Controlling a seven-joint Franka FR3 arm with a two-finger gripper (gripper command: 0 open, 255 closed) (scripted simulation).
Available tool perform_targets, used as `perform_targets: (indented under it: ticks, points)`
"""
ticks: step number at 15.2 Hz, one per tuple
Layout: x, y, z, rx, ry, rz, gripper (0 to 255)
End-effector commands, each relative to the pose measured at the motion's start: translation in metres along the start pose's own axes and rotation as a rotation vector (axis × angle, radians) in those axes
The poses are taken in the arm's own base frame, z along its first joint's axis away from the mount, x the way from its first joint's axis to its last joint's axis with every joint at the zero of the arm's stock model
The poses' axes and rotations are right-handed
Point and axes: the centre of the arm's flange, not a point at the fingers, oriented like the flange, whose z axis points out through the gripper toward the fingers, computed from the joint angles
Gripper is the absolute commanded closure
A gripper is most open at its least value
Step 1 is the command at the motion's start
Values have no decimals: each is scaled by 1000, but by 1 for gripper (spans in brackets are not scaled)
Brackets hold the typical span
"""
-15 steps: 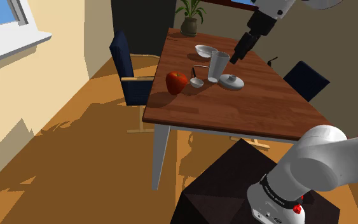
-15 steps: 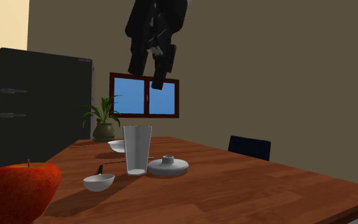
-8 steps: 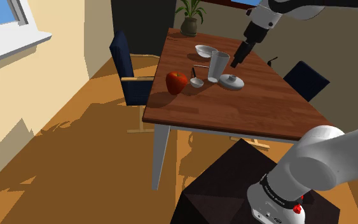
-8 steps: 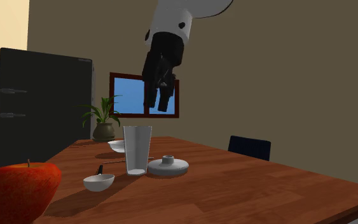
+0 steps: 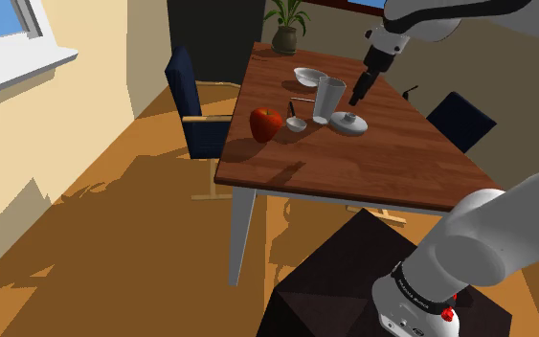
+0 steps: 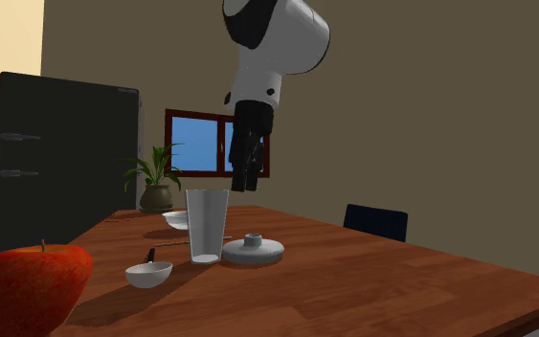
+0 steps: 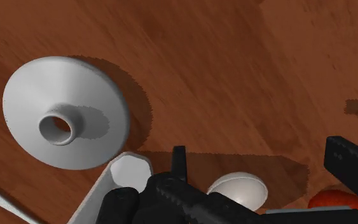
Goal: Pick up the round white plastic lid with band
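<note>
The round white lid with a raised knob lies flat on the brown table, right beside a tall pale cup. In the second exterior view the lid rests just right of the cup. My black gripper hangs in the air above them, open and holding nothing. From the shoulder view the gripper is just beyond the lid. In the wrist view the lid lies off to one side of the gripper, not between the fingers.
A red apple, a small white bowl with a spoon and a larger bowl share the table. A potted plant stands at its far end. Blue chairs flank it. A black fridge stands behind.
The gripper has come down from high above the table to just over the cup and lid. The arm's wrist has swung into view above it. Nothing on the table moved.
</note>
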Motion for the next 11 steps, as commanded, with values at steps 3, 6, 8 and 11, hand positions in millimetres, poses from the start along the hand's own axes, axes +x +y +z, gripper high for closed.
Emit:
perform_targets:
  ticks: [3,6,8,11]
  points:
    - [10,47,21,-5,-29,-14,0]
    - [16,83,37,-7,-51,-24,0]
    - [19,107,48,-9,-66,-30,0]
    - [25,142,64,-12,-87,-39,0]
